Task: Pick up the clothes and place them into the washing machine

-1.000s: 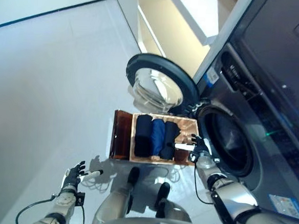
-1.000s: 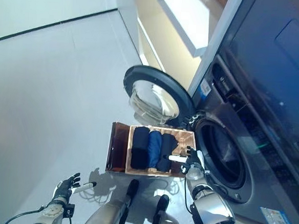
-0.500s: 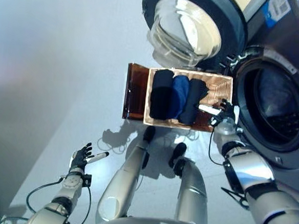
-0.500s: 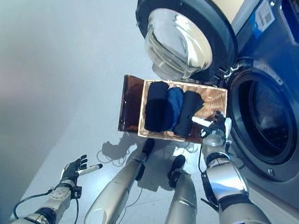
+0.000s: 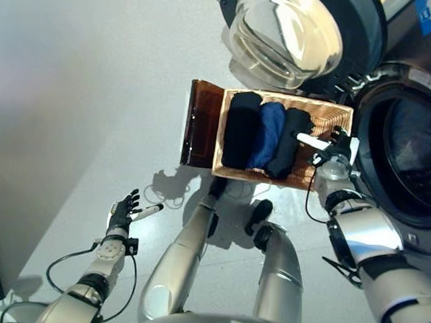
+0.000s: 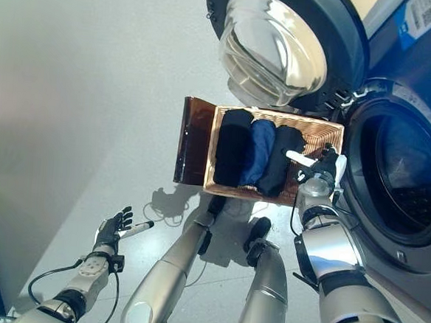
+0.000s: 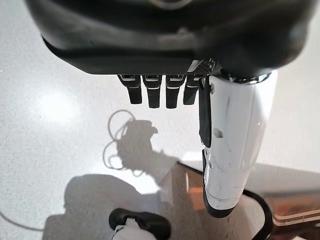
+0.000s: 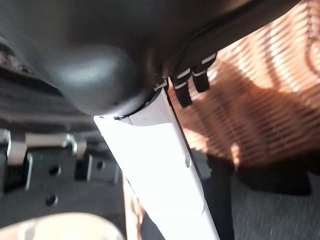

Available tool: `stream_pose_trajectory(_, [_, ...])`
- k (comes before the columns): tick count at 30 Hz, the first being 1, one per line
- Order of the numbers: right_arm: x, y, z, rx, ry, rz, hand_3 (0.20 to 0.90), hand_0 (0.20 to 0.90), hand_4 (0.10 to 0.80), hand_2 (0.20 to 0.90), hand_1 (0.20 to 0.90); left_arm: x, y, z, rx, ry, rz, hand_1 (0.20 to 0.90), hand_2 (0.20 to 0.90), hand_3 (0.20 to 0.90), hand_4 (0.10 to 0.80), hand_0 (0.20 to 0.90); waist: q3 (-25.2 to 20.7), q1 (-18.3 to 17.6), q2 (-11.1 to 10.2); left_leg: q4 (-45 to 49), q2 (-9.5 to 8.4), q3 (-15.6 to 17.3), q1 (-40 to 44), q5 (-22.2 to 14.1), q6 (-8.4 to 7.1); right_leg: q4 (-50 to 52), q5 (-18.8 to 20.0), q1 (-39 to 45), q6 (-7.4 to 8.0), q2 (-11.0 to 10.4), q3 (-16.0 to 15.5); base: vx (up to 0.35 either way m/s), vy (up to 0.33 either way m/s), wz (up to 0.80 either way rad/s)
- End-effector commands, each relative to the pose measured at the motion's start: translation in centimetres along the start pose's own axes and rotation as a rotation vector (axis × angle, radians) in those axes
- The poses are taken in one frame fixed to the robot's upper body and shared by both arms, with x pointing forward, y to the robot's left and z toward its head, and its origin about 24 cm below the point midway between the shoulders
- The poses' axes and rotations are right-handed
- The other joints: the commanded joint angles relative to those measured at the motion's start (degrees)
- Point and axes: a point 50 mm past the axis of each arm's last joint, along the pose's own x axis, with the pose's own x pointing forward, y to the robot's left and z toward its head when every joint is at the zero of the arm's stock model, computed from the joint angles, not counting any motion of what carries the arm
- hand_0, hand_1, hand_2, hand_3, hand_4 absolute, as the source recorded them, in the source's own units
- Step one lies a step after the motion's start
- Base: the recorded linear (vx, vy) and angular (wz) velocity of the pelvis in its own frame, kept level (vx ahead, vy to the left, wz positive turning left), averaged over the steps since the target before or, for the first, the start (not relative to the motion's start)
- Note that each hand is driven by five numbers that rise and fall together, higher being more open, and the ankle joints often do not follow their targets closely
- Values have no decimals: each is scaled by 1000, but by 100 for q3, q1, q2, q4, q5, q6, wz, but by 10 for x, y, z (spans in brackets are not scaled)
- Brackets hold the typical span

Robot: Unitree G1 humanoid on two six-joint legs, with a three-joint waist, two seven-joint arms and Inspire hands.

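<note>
- Below, a wicker basket sits on a brown stand, just left of the washing machine and touching or nearly touching its front.
- Three rolled clothes lie side by side in the basket's left part: a black roll on the left, a blue roll in the middle, a second black roll on the right.
- The basket's right part shows bare weave.
- The brown stand shows past the basket's left side.
- The washing machine's round door hangs open on the far side of the basket, its glass bowl facing out; the drum opening is dark inside.
- The right hand hovers over the basket's right edge, fingers relaxed and holding nothing, its white thumb reaching toward the right-hand black roll; whether it touches the cloth is hard to tell.
- The left hand hangs well apart at near left above the floor, fingers spread straight, empty.
</note>
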Motion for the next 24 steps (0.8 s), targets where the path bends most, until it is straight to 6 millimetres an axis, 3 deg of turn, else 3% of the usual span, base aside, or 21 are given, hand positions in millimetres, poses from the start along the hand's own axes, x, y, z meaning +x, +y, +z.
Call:
stream_pose_trajectory(1, [8, -27, 23, 89, -82, -122, 900, 900, 800, 900, 900, -3, 23, -3, 31, -26, 81, 900, 900, 900, 800, 900, -118, 188, 172, 325, -230, 302, 118, -597, -70, -404, 51, 562, 197, 11, 81, 4, 2, 24])
stream_pose_trajectory(24, [5, -29, 5, 57, -10, -201, 900, 900, 800, 900, 900, -4, 13, -2, 72, -42, 56, 900, 900, 900, 800, 900, 1, 310, 345, 289, -316, 250, 15, -538, -59, -305, 32, 461, 176, -60, 18, 0, 17, 7])
